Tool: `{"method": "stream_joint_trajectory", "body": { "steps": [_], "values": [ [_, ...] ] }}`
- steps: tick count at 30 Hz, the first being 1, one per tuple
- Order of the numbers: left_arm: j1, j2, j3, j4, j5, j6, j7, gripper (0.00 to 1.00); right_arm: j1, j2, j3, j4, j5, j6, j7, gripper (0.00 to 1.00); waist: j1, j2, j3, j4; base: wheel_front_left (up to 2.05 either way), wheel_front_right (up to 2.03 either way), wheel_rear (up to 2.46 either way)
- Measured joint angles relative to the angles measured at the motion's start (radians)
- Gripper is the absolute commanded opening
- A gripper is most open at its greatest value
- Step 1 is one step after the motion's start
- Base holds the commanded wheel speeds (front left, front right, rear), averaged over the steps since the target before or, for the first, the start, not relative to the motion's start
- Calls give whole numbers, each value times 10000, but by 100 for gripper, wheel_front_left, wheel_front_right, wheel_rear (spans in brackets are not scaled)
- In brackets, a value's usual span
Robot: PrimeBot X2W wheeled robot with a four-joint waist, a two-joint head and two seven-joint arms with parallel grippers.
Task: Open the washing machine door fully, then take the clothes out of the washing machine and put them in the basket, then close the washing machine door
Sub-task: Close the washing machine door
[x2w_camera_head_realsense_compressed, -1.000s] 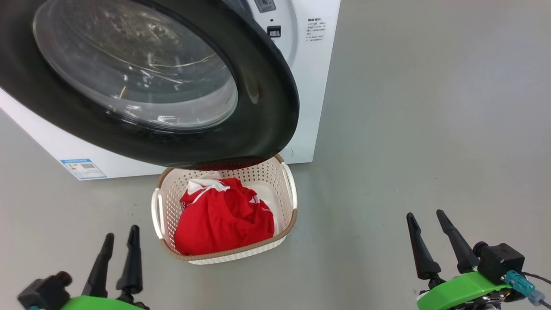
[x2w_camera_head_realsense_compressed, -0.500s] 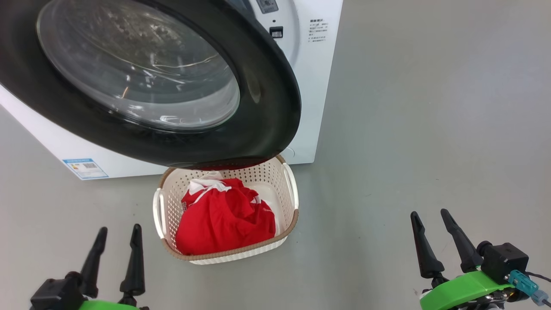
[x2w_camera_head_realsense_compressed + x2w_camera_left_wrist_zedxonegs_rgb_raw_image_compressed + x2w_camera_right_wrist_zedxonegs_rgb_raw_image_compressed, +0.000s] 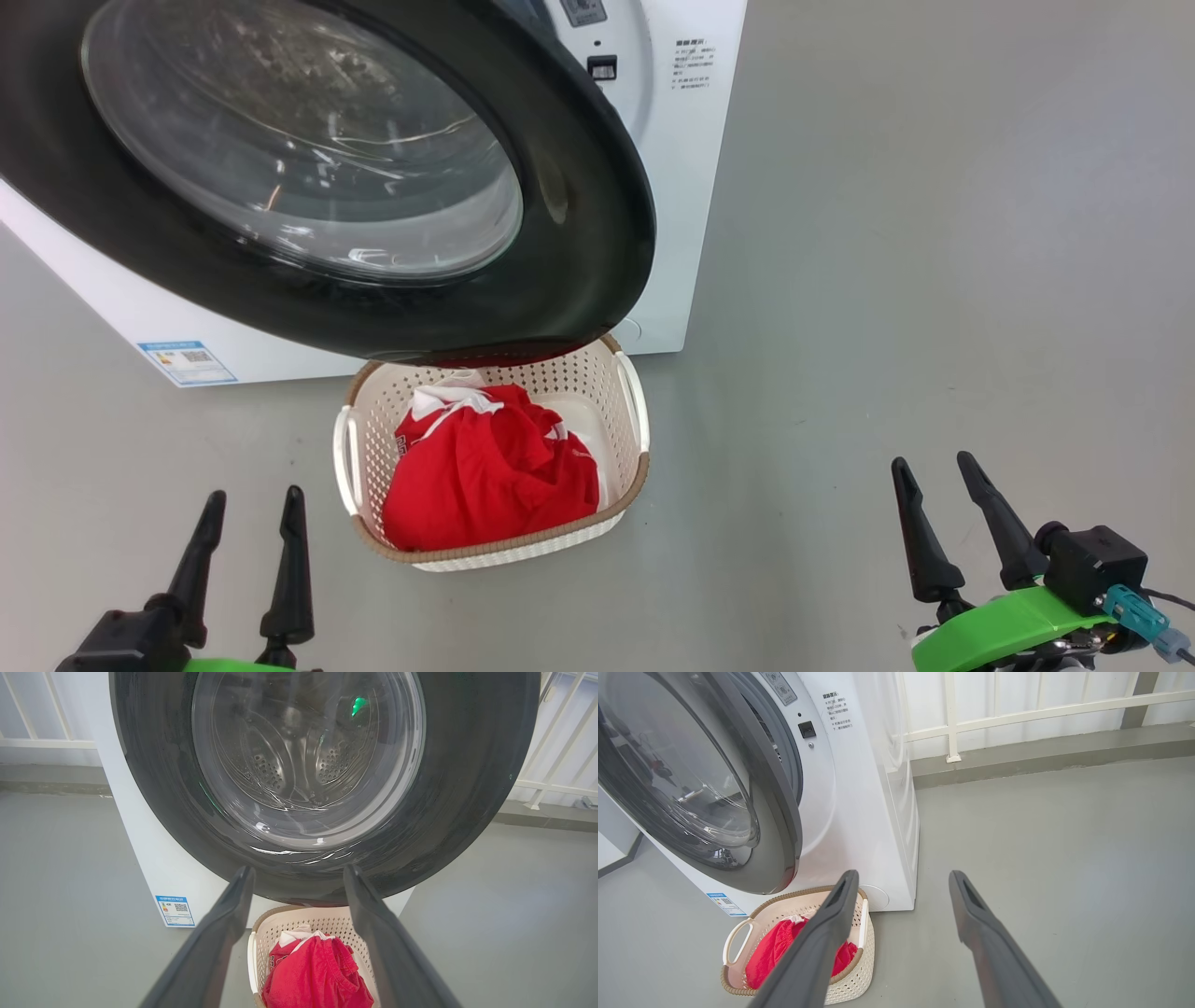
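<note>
The washing machine door (image 3: 579, 233) stands ajar. In the right wrist view its right edge is swung off the white front of the washing machine (image 3: 686, 187), with a gap between the glossy black rim and the machine's opening. Through the bulging glass, the left wrist view shows the perforated steel drum (image 3: 299, 760). A small blue label sticker (image 3: 187, 362) sits low on the machine's front, at the left.

The basket (image 3: 630, 411) stands on the grey floor (image 3: 934, 280) just in front of the machine. Its far end lies under the lower edge of the door. The clothes (image 3: 485, 476) lie inside it as a bright red heap with white trim showing at the far side. They fill the left and middle of the basket and leave a bare patch of its bottom at the far right.

The left end effector (image 3: 254, 495) hangs low at the near left, its two dark fingers spread wide and holding nothing, pointed toward the machine. The right end effector (image 3: 931, 459) is at the near right, likewise wide and empty. Both are well apart from the basket, which lies between them and farther off. A white railing (image 3: 1017, 711) runs along the wall to the right of the machine.
</note>
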Motion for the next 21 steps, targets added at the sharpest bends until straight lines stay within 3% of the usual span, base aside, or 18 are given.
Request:
{"method": "stream_joint_trajectory", "body": {
  "steps": [10, 11, 12, 14, 21],
  "values": [
    [-1, -15, -50, -6, -23, 0, 0, 100, 0, 0, -6, -12, 0, 0, -2, 100, 0, 0, 22, 31, 0, 0, 0],
    [-2, -17, -67, -8, -25, 0, 0, 100, 0, 0, 0, -23, 2, 0, -2, 81, 0, 0, 37, 46, 0, 0, 0],
    [-8, -17, -98, -8, -31, 0, 0, 100, -1, 0, 8, -29, 10, 0, -2, 44, 0, 0, 55, 67, 0, 0, 0],
    [-34, -19, -180, -8, -109, 0, 0, 100, -5, 0, 21, -36, 12, 0, -2, 0, 0, 0, 93, 128, 0, 0, 0],
    [-80, -23, -577, -67, -451, 0, 0, 100, -104, -54, 313, -82, 4, 0, 0, 0, 0, 0, 249, 493, 0, 0, 0]
  ]
}}
